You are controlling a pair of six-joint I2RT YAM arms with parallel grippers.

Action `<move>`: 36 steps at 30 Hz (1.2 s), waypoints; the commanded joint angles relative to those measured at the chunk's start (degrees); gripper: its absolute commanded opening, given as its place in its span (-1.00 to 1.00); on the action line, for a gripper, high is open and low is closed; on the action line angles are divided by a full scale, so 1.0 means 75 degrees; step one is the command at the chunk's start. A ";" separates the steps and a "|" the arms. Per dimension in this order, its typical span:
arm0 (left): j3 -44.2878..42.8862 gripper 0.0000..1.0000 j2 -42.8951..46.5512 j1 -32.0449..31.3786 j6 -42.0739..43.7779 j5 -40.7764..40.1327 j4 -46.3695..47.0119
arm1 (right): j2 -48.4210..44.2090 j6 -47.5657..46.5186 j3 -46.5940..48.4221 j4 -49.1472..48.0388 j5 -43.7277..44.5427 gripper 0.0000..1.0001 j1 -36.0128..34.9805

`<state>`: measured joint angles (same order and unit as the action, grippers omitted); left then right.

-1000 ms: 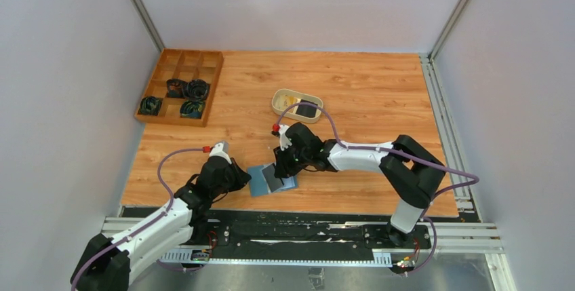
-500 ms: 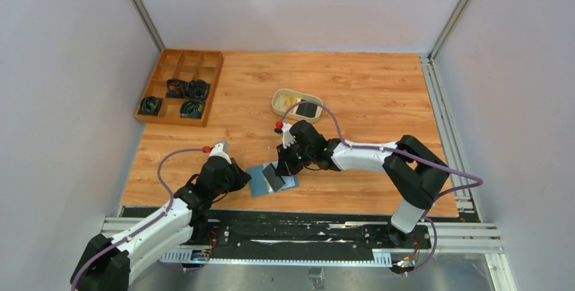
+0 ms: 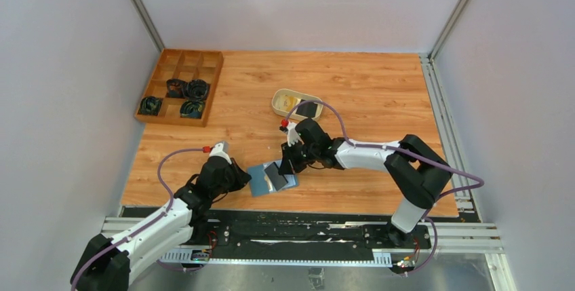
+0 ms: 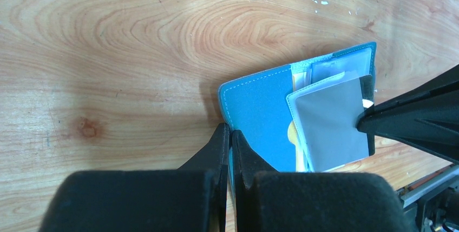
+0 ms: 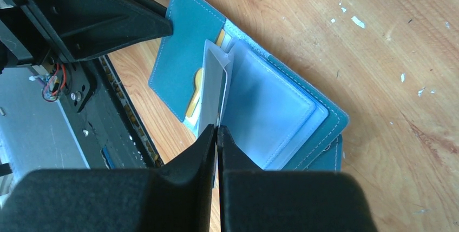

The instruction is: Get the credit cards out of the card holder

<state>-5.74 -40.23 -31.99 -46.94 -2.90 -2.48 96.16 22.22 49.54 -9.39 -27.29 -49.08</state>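
Observation:
The teal card holder [image 3: 261, 184] lies open near the table's front edge, its light blue sleeves [image 5: 270, 113] fanned up. My left gripper [image 4: 230, 132] is shut on the edge of its left flap [image 4: 260, 110] and pins it to the wood. My right gripper [image 5: 217, 130] is shut on the near edge of a dark grey credit card [image 4: 333, 126], which stands tilted up out of the sleeves. A tan-gold card [image 5: 194, 88] peeks from the flap's pocket. From above, the right gripper [image 3: 285, 167] sits over the holder's right half and the left gripper [image 3: 240, 177] at its left edge.
A beige oval dish [image 3: 279, 95] behind the holder has a black card [image 3: 308, 110] lying in it. A brown wooden compartment tray [image 3: 196, 60] with dark coiled items stands at the back left. The black base rail [image 3: 285, 226] runs just in front of the holder.
My right gripper has closed on the dark card, and that arm has shifted slightly right, tilting the card up. The left arm has not moved.

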 commanded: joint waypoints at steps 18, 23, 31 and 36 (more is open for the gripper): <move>-0.0131 -1.00 -0.0095 0.0046 0.0223 -0.0186 -0.0372 | 0.1134 0.1355 -0.0281 -0.1862 -0.1717 -0.99 0.0341; -0.0157 -1.00 -0.0147 0.0046 0.0234 -0.0176 -0.0338 | 0.1134 0.1433 -0.0409 -0.2008 -0.1925 -0.88 0.0516; -0.0215 -1.00 -0.0296 0.0046 0.0247 -0.0176 -0.0285 | 0.1179 0.1606 -0.0547 -0.2325 -0.2218 -0.79 0.0765; -0.0234 -1.00 -0.0330 0.0053 0.0247 -0.0176 -0.0296 | 0.1275 0.1796 -0.0617 -0.2652 -0.2297 -0.68 0.0784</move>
<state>-6.76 -42.09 -31.99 -46.46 -3.99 -3.11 104.57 34.37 46.26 -26.46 -42.70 -43.99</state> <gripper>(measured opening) 0.020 0.140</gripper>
